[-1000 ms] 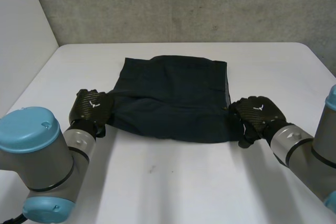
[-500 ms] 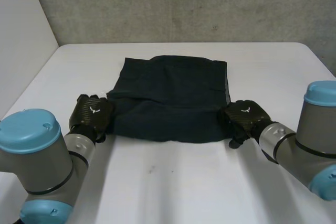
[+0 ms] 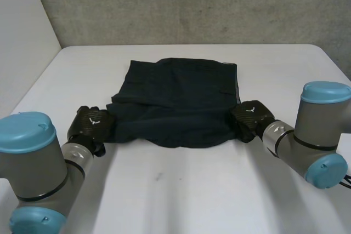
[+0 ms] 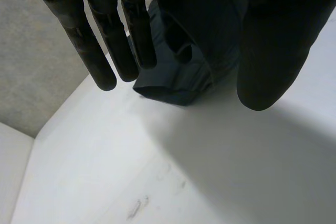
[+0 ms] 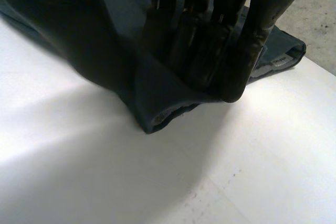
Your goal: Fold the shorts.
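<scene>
White table (image 3: 192, 190), concrete wall (image 3: 192, 4), shorts (image 3: 181, 102) pinched by fingers of left hand (image 3: 92, 122), right hand (image 3: 250, 117)

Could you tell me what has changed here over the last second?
The right hand moved inward, toward the left hand, bringing its near corner of the dark navy cloth shorts along; the left hand drew slightly back toward the robot. Both keep pinching the near corners, and the far edge stayed put on the white table.
</scene>
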